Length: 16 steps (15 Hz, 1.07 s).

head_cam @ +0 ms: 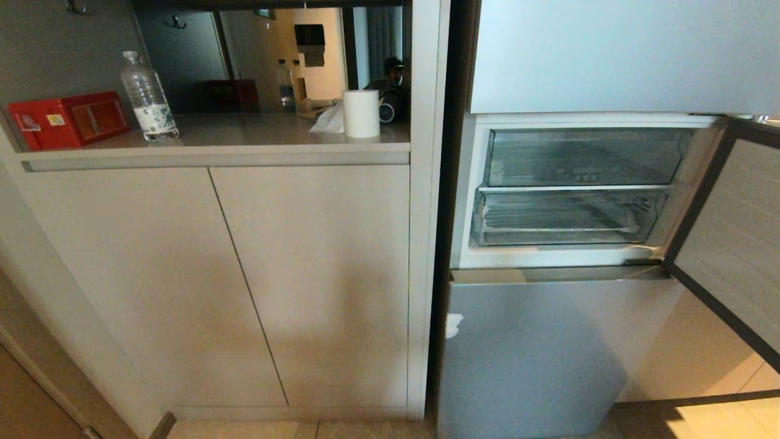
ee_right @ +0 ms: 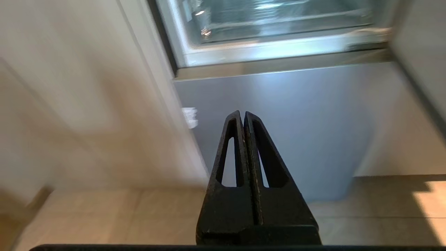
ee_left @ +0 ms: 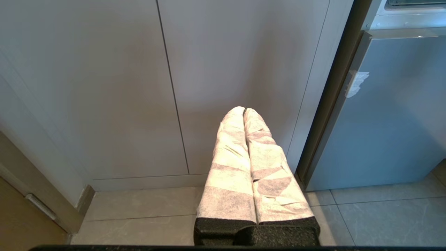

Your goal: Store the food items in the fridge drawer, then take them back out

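The fridge drawer [head_cam: 563, 218] is the reference point. It sits pushed in, in the open middle compartment of the fridge, directly beneath the other clear bin [head_cam: 585, 157] and above the closed lower door [head_cam: 548, 347]. The compartment door [head_cam: 731, 244] stands open to the right of the drawer. No food items are visible in any view, so their location cannot be determined.

The right gripper [ee_right: 243, 116] is below the drawer, in front of the lower door, with its fingers pressed together and holding nothing. The left gripper [ee_left: 244, 111] is parked low and left of the drawer, facing the cabinet doors [head_cam: 244, 274]. Its cloth-wrapped fingers are together and empty.

Judged step: bring the right gripper up to the drawer front. Recommended procedure:
- Part the fingers before contact.
- Approach level with the transparent front wall.
- Grasp near the middle of the wall.
- Pull straight outward to avoid jamming.

Legible markings: faint print on the upper bin cannot be read. The label on the water bottle [head_cam: 148, 97] and the stickers on the red box [head_cam: 67, 120], both on the counter left of the drawer, are unreadable.
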Available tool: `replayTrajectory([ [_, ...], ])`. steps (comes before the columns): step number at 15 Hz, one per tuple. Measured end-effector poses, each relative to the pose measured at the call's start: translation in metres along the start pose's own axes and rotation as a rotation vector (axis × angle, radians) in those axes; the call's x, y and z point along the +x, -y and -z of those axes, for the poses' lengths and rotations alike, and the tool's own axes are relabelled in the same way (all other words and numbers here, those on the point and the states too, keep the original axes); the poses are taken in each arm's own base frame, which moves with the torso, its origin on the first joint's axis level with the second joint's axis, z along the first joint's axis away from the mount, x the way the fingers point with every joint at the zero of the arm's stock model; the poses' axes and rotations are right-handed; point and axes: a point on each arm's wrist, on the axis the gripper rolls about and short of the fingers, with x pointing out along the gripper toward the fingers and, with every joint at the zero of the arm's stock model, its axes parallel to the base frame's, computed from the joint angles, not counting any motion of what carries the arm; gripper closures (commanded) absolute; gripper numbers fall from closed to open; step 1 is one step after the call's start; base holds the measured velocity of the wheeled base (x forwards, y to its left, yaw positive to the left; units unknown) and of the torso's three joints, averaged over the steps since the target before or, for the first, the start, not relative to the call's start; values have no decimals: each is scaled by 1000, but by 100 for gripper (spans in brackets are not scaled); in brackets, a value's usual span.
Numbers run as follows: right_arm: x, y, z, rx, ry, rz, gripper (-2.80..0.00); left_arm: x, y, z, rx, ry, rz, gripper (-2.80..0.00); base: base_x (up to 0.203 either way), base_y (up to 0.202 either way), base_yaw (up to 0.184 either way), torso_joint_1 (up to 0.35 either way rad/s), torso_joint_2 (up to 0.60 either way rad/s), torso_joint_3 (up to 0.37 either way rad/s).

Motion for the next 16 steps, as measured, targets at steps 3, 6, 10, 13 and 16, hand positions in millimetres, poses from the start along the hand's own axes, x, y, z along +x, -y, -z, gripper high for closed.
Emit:
replayTrajectory([
  [3,78,-1,-25,17,-94,-54,-280,0,0,0,0,0,0,0,0,0,0,0,0,0],
  [6,155,-12,-37,20,-100,-139,-280,0,0,0,0,0,0,0,0,0,0,0,0,0],
  [10,229,-37,-35,15,-103,-216,-280,0,0,0,0,0,0,0,0,0,0,0,0,0],
  [13,272,-46,-23,1,-88,-153,-280,0,0,0,0,0,0,0,0,0,0,0,0,0],
  [16,310,-51,-6,-12,-38,-85,-280,0,0,0,0,0,0,0,0,0,0,0,0,0],
])
